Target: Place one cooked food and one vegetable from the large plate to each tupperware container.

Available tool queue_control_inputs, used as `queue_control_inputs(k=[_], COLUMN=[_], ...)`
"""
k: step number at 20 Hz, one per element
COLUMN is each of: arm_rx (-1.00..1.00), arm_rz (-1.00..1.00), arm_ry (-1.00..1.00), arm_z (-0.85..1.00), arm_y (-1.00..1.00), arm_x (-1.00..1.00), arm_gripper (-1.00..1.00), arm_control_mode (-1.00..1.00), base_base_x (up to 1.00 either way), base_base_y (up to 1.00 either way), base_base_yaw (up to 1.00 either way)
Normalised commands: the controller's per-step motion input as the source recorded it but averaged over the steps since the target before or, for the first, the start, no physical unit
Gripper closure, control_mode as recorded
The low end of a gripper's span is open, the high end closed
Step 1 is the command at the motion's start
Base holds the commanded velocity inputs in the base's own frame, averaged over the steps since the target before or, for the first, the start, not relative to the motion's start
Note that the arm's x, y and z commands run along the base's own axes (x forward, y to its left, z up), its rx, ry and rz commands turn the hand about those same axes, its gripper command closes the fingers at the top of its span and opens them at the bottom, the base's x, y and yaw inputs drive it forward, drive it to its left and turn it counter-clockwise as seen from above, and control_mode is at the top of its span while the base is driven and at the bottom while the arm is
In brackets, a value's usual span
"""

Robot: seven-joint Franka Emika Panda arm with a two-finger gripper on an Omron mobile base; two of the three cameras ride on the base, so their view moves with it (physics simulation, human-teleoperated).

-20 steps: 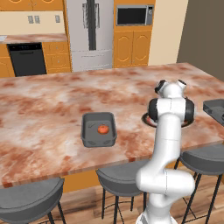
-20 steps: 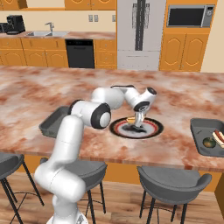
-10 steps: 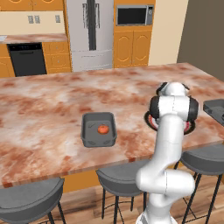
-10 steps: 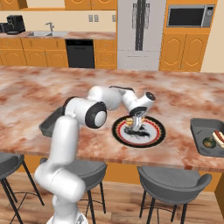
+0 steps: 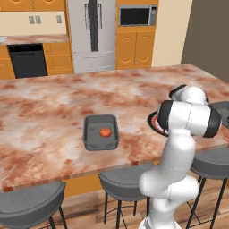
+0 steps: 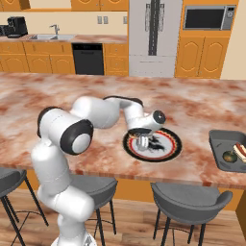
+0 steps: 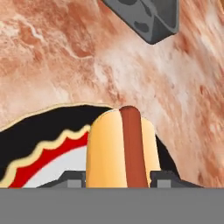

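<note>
My hand [image 6: 142, 142] sits low over the large plate [image 6: 169, 151], its two fingers [image 7: 72, 178] pinching a hot dog [image 7: 120, 146] from either side. In the hand view the bun runs straight away from me, its long axis square to the line between the fingertips and its far end reaching over the plate's black rim. The left tray [image 5: 101, 132], off to the hand's left and well apart across bare surface [image 6: 57, 96], holds a tomato [image 5: 105, 132] and, I judge, wants this cooked item. The right tray [image 6: 226, 151] already carries a hot dog and a green vegetable. Nothing stands between plate and left tray, so the way looks open. The surface's near edge lies just beside the plate, with stools [image 6: 190, 204] below.
</note>
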Motion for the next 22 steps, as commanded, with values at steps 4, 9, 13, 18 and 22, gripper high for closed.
queue_control_inputs(k=[4, 9, 13, 18, 22], arm_rx=[0.00, 0.00, 0.01, 0.00, 0.00], arm_rz=[0.13, 0.15, 0.20, 0.32, 0.46], arm_ry=[0.01, 0.23, 0.23, 0.04, 0.03], arm_z=[0.95, 0.95, 0.37, 0.02, -0.06], arm_y=[0.61, 0.60, 1.00, 0.82, 0.57], arm_x=[-0.46, -0.12, -0.01, 0.00, 0.00], arm_gripper=[1.00, 1.00, 1.00, 1.00, 1.00], arm_control_mode=[-1.00, -1.00, -1.00, -1.00, -1.00], base_base_x=[0.00, 0.00, 0.00, 0.00, 0.00], base_base_y=[0.00, 0.00, 0.00, 0.00, 0.00], base_base_yaw=[0.00, 0.00, 0.00, 0.00, 0.00])
